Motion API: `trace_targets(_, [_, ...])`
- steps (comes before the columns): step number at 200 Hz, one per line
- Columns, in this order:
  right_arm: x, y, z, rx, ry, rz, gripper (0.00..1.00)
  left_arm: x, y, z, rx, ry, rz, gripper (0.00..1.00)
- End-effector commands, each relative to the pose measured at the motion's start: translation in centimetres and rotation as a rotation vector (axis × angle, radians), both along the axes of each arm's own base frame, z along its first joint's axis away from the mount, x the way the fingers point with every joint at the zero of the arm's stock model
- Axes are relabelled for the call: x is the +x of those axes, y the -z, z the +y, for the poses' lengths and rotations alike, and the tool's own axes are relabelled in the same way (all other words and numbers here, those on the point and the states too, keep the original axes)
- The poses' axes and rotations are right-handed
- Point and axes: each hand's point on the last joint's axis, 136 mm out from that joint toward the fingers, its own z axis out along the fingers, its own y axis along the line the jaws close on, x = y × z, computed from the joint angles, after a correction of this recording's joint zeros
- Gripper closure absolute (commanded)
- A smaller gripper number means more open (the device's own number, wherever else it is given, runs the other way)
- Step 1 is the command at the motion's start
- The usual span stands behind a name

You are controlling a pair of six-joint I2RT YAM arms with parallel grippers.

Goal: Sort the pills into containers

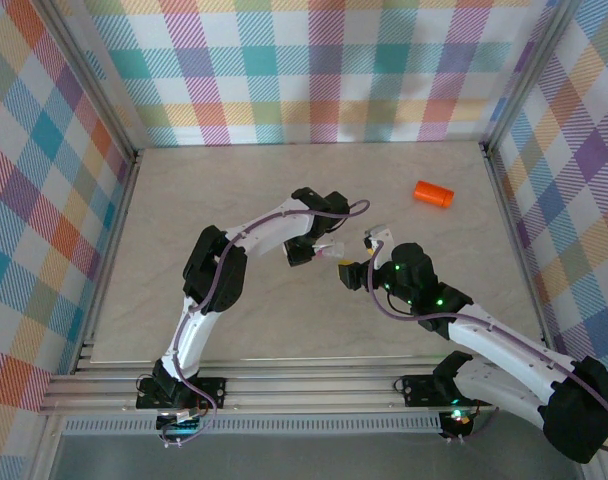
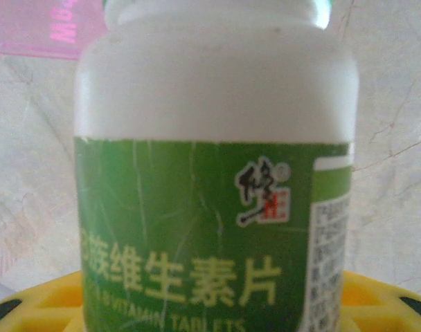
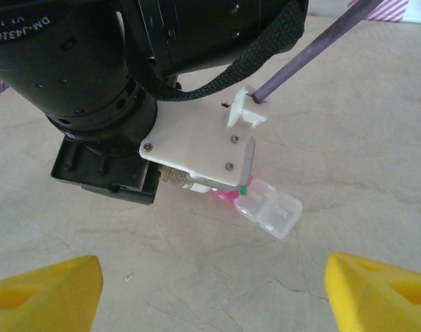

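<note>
A white bottle (image 2: 210, 90) with a green label and green cap (image 2: 325, 7) stands close in the left wrist view. My left gripper (image 2: 210, 315) is shut on it, with yellow fingers (image 2: 48, 304) on either side. Just past the bottle lie a pink see-through pill box cell and a clear two-cell pill box (image 3: 269, 207). My right gripper (image 3: 210, 283) stands open, well above the table and a short way from the box, facing the left gripper (image 1: 302, 252). The orange vial (image 1: 434, 193) lies on its side at the back right. The pills are hidden.
Checkered walls (image 1: 314, 70) and metal posts close in the marble tabletop (image 1: 184, 220) on three sides. The left arm's wrist (image 3: 93, 83) hangs right in front of my right gripper (image 1: 346, 270). Free room lies to the left and at the back.
</note>
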Motion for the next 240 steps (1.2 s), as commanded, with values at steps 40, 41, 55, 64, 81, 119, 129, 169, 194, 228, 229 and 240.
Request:
trace_targets(40, [0.1, -1.3, 0.4, 0.041, -0.012, -0.012, 0.17, -0.3, 1.4, 2.2, 0.038, 0.001, 0.057, 1.0])
trace_targets(41, [0.1, -1.3, 0.4, 0.041, -0.012, -0.013, 0.17, -0.3, 1.5, 2.3, 0.039, 0.002, 0.057, 1.0])
trace_targets(55, [0.1, -1.2, 0.5, 0.04, -0.012, -0.008, 0.17, 0.1, 1.4, 2.8, 0.05, -0.001, 0.048, 1.0])
trace_targets(64, [0.1, -1.2, 0.5, 0.04, -0.015, -0.007, 0.17, 0.4, 1.3, 2.9, 0.058, 0.002, 0.039, 1.0])
trace_targets(81, [0.1, -1.1, 0.6, 0.038, -0.015, -0.005, 0.17, 0.8, 1.1, 3.2, 0.078, 0.016, 0.024, 1.0])
trace_targets(119, [0.1, -1.1, 0.6, 0.039, -0.016, -0.004, 0.17, 2.2, 0.8, 4.7, 0.235, 0.119, -0.046, 1.0])
trace_targets(129, [0.2, -1.0, 0.6, 0.037, -0.014, -0.002, 0.17, 2.3, 0.9, 5.1, 0.311, 0.174, -0.071, 1.0])
trace_targets(169, [0.1, -1.1, 0.7, 0.043, -0.02, -0.002, 0.17, 3.0, 0.1, 4.5, 0.457, 0.33, -0.139, 1.0])
trace_targets(194, [0.1, -1.2, 0.6, 0.044, -0.018, -0.003, 0.17, 3.2, -0.9, 4.5, 0.523, 0.387, -0.152, 1.0])
trace_targets(228, [0.0, -1.2, 0.6, 0.044, -0.02, -0.001, 0.17, 3.2, -1.8, 4.5, 0.517, 0.397, -0.161, 1.0])
trace_targets(229, [0.0, -1.2, 0.6, 0.046, -0.02, -0.003, 0.17, 3.2, -1.8, 4.5, 0.516, 0.396, -0.16, 1.0])
trace_targets(240, [0.0, -1.2, 0.6, 0.047, -0.019, -0.003, 0.17, 3.2, -1.8, 4.5, 0.494, 0.381, -0.161, 1.0])
